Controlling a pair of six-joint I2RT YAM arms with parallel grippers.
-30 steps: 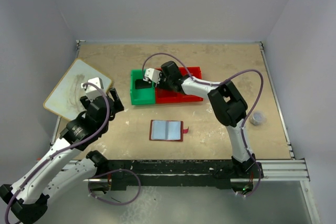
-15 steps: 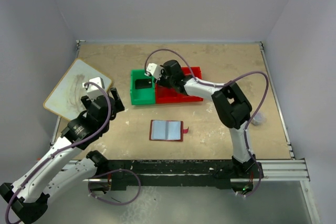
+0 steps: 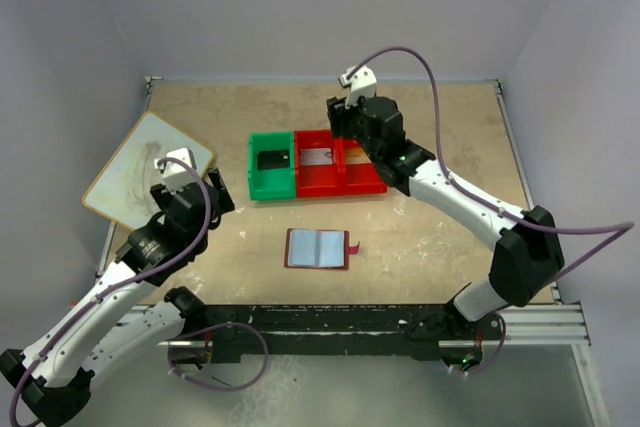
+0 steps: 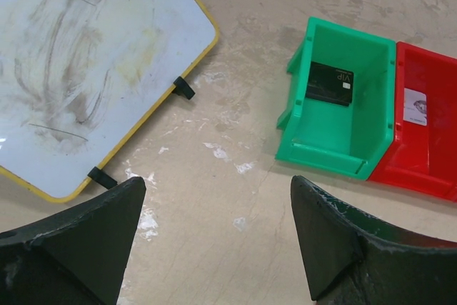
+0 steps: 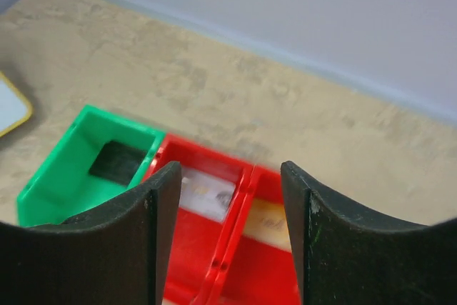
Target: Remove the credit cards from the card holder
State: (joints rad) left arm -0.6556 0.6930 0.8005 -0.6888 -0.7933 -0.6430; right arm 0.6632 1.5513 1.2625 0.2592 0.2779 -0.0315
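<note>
My right gripper (image 5: 228,169) apart, empty, above bin (image 3: 270,190) | left gripper (image 4: 214,183) apart too | black card (image 4: 330,82), silver card (image 5: 207,196), gold card (image 5: 270,221) one per compartment (sorted, I judge) | card holder (image 3: 317,248) open flat, sleeves look empty

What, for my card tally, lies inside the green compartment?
One black card, printed VIP, lies flat on the floor of the green compartment. Whether anything lies under it cannot be seen.

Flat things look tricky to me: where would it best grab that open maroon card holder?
Probably from straight above, at the small red tab: the card holder lies open and flat on the table, leaving little edge to pinch, while the tab juts out sideways.
</note>
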